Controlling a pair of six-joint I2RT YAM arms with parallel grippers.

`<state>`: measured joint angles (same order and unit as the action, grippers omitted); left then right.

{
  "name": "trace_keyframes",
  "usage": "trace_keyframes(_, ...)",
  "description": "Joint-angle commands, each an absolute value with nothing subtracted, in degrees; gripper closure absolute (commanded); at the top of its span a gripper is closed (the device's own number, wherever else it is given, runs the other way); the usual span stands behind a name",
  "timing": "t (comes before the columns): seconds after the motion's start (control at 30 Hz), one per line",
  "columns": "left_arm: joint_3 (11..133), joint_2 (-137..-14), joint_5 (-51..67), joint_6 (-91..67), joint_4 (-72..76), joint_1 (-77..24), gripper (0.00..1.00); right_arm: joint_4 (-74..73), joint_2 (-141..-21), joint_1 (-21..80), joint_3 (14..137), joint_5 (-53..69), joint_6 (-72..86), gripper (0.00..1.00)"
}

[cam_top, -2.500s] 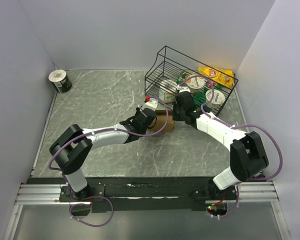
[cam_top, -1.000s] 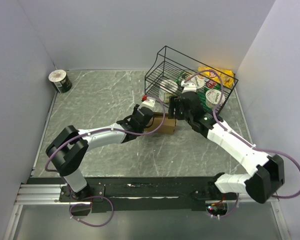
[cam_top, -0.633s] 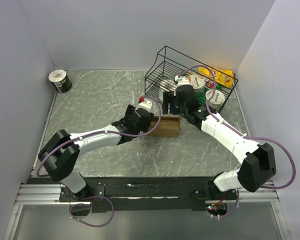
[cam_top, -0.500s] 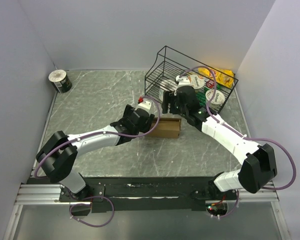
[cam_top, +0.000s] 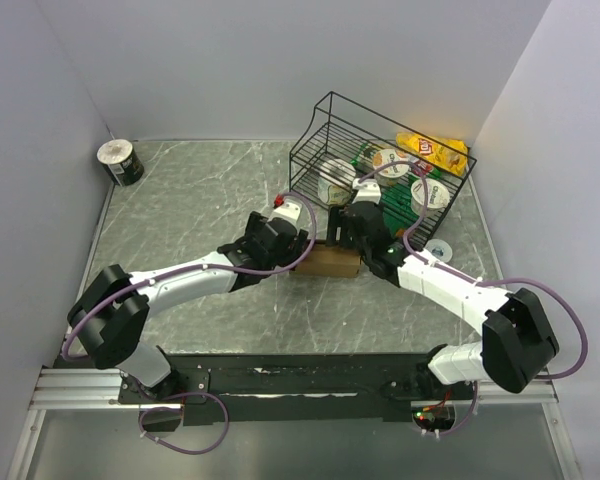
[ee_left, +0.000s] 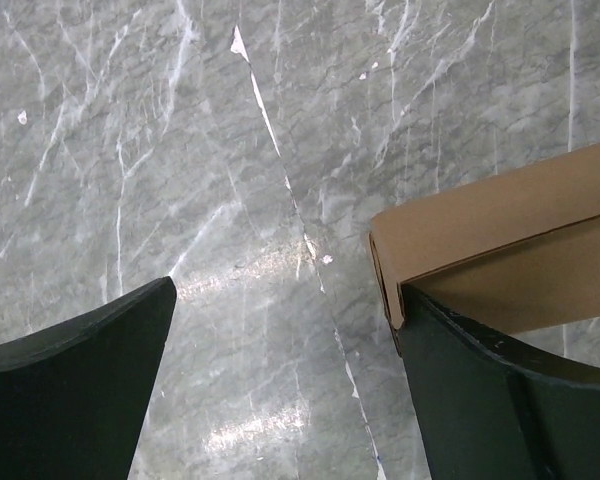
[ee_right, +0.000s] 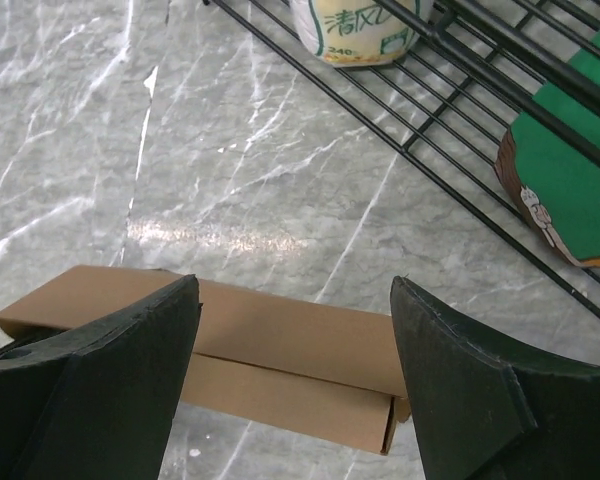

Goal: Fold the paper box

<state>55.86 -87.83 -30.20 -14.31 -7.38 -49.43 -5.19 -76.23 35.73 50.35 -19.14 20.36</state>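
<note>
Paper box [cam_top: 332,262] stands open on table [cam_top: 180,200], just beside wire basket [cam_top: 325,128]. Left claw [ee_left: 285,300] gapes wide at its end and right claw [ee_right: 292,285] gapes wide above it. Neither grips it, probably because folding is still under way.

Your paper box [cam_top: 330,262] is plain brown with no print, and the table [cam_top: 200,200] is grey marble streaked with white veins. The wire basket [cam_top: 325,125] is black, and you can see a yellow packet [cam_top: 435,152] and a green one [ee_right: 570,180]. The left gripper [ee_left: 285,385] and right gripper [ee_right: 295,385] are near-black, the arms [cam_top: 180,278] white with black joints, and the roll [cam_top: 120,162] black with a pale top.
</note>
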Motion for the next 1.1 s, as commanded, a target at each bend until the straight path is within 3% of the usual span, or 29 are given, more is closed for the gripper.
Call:
trace_keyframes(0.0,58.1,-86.7,-28.3,-16.3,-12.7,-49.7,0.04,-0.5,-75.7,37.3,48.6,-25.5,22.9,0.16)
trace_keyframes(0.6,59.4,-83.3,-17.8,-19.7,-13.0,-47.3,0.04,-2.2,-79.0,40.9,45.4,-32.1,27.6,0.14)
trace_keyframes(0.9,55.1,-72.4,7.8,-26.6,-2.6,-36.8,0.04,-4.5,-78.7,43.6,43.2,-35.2,29.5,0.14)
trace_keyframes(1.07,52.6,-73.5,13.4,-30.0,2.6,-32.8,0.04,-5.8,-79.3,44.6,42.7,-36.7,30.2,0.14)
